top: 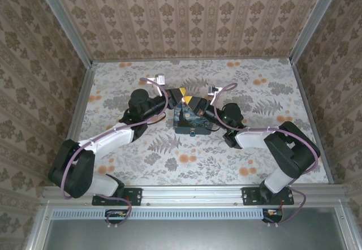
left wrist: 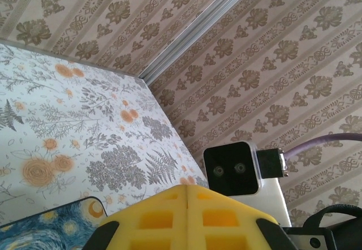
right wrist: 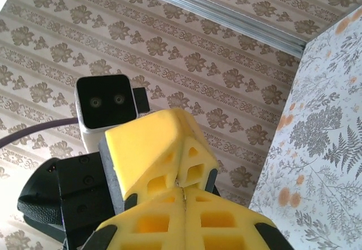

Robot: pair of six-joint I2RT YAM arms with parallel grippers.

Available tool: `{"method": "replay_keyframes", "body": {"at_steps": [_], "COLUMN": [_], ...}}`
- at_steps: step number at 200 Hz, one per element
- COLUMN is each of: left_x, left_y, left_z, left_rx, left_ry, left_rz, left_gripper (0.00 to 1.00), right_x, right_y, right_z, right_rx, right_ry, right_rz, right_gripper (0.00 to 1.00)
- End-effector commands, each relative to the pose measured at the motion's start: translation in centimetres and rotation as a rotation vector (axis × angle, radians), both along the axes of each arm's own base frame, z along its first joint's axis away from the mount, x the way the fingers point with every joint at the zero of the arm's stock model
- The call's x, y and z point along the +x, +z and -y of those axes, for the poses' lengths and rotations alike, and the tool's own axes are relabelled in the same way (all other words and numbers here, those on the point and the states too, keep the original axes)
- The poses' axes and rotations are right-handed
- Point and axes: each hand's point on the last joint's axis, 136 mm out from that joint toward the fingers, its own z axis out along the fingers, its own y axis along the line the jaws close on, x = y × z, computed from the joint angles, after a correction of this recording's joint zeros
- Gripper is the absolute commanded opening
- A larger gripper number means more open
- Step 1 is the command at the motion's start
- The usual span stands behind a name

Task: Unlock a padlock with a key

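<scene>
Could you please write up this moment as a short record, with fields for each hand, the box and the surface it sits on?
left hand: shut, yellow fingers pressed together, over the far edge of the box
right hand: shut, its fingertips meeting or almost meeting those of the left hand
held item: cannot tell whether either hand grips anything
box: blue night-sky print with yellow, lying flat mid-table, between the two arms
table: floral print, grey ferns and orange flowers
</scene>
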Motion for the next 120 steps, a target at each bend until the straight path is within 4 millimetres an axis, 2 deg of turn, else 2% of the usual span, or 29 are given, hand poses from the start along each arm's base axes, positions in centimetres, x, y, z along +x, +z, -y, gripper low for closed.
{"method": "replay_keyframes", "body": {"at_steps": [1,5,17,38,77,120], "left_x": [-0.2,-0.2,0.4,1.3,2.2,1.8], "left_y": [0.5,0.4,-0.1,-1.1,-2.4,-3.6], "left_z": [0.3,0.2,-0.3,-1.9,-4.2,-4.2], "left_rx": [-0.024,-0.023,-0.020,-0.035,-0.080,-0.098], "left_ry": [-0.014,-0.010,0.022,0.089,0.143,0.125], "left_rz": [-0.002,-0.014,-0.062,-0.155,-0.301,-0.415], "left_gripper": [0.00,0.05,0.32,0.55,0.67,0.70], "right_x": [-0.2,-0.3,-0.5,-0.7,-1.0,-1.1], "right_y": [0.6,0.4,-0.1,-1.2,-2.7,-4.6], "right_z": [0.1,0.3,0.8,1.9,2.5,2.0], "right_rx": [0.006,0.002,-0.009,-0.031,-0.067,-0.128], "right_ry": [0.003,0.001,-0.009,-0.025,-0.008,0.016], "right_rz": [0.044,0.042,0.035,0.018,-0.002,-0.009], "right_gripper": [0.00,0.00,0.00,0.00,0.00,0.00]}}
